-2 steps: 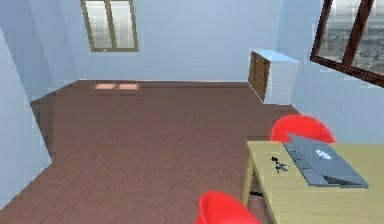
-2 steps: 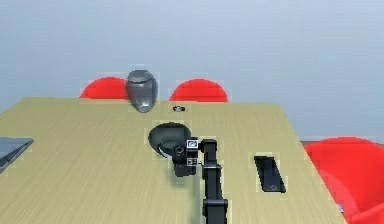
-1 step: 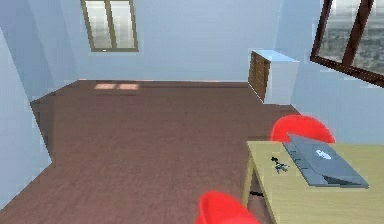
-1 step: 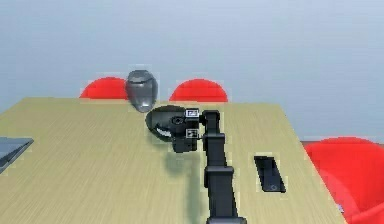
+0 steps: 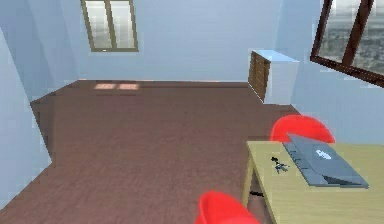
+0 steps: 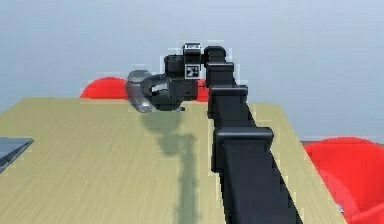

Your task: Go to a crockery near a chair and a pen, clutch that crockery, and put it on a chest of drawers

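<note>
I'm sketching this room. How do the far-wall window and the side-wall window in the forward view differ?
The far-wall window has a pale tan frame; the side-wall window has a dark brown one. The far-wall window faces the camera; the side-wall window runs at a slant. Both are cut by the picture's top edge.

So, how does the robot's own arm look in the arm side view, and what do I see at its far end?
The arm is a black bar of square section, built from stepped, box-like segments with paler edges. At its far end stand two small white squares with black marks. Left of them is the gripper, a small, compact dark body. No cables can be made out.
</note>
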Tool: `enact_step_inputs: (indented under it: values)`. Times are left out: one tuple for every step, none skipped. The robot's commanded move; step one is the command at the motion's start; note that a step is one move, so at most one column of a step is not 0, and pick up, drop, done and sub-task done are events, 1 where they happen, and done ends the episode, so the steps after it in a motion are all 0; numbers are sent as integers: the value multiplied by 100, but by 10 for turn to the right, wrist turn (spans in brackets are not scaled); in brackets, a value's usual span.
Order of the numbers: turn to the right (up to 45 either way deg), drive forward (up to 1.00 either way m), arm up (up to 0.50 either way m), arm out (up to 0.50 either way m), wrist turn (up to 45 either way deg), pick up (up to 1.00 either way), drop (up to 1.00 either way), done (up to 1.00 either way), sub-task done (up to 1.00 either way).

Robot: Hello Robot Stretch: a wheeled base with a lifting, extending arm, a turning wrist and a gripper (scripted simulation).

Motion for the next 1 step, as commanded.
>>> enact_step_inputs:
  values:
    - [0, 0, 0, 0, -450, 0, 0, 0, 0]
